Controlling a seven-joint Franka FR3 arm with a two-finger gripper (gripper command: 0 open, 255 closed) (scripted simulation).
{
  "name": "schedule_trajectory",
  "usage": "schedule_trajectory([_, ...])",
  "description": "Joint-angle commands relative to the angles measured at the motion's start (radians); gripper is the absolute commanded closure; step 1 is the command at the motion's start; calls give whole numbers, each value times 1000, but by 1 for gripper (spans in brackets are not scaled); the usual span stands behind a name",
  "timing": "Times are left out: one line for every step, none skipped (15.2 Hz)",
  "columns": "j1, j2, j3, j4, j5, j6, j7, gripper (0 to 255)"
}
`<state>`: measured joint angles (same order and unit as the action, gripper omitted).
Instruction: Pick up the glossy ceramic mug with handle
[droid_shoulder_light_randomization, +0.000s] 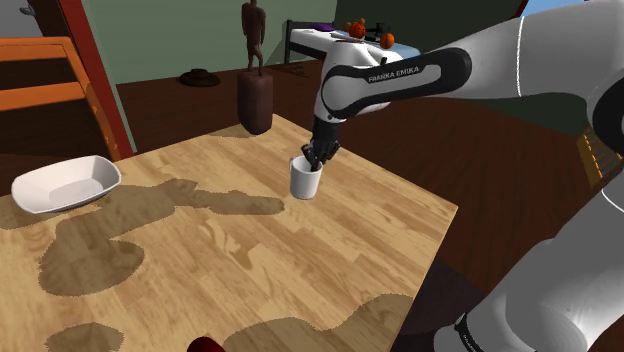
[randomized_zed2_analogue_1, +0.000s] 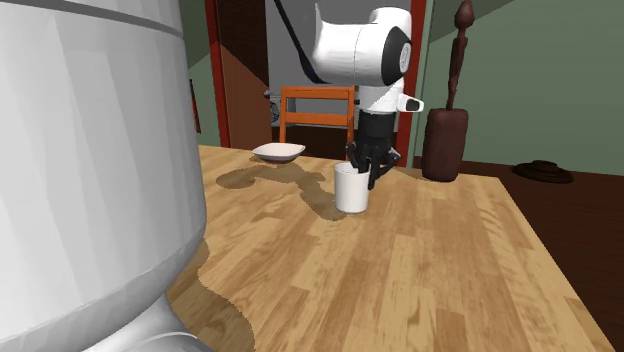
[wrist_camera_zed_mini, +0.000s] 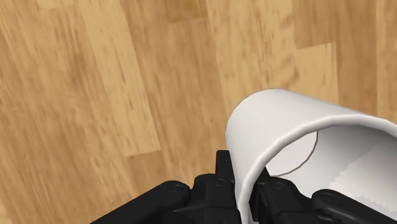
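In the shoulder view, the plain white, glossy cylindrical mug (droid_shoulder_light_randomization: 305, 181) stands upright on the pale wooden plank surface (droid_shoulder_light_randomization: 250, 250). It is close to the far edge and well apart from the shallow white bowl (droid_shoulder_light_randomization: 65, 183).

In the second exterior view, the white arm comes straight down over the mug (randomized_zed2_analogue_1: 352, 190), so the jaws meet its rim.

In the wrist view, the black fingers (wrist_camera_zed_mini: 222, 168) straddle the mug's (wrist_camera_zed_mini: 280, 121) wall, one outside and one inside. The jaws seem to be pinching it, a rim grip suited to lifting.
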<state>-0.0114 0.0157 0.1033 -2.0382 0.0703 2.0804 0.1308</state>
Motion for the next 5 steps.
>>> schedule_trajectory([0,-9,0,17,0,-27,2,255])
schedule_trajectory([0,-13,0,26,0,-40,2,255])
schedule_trajectory([0,-17,0,36,0,-53,3,255])
schedule_trajectory([0,-17,0,37,0,-55,3,255])
schedule_trajectory([0,-17,0,37,0,-55,3,255])
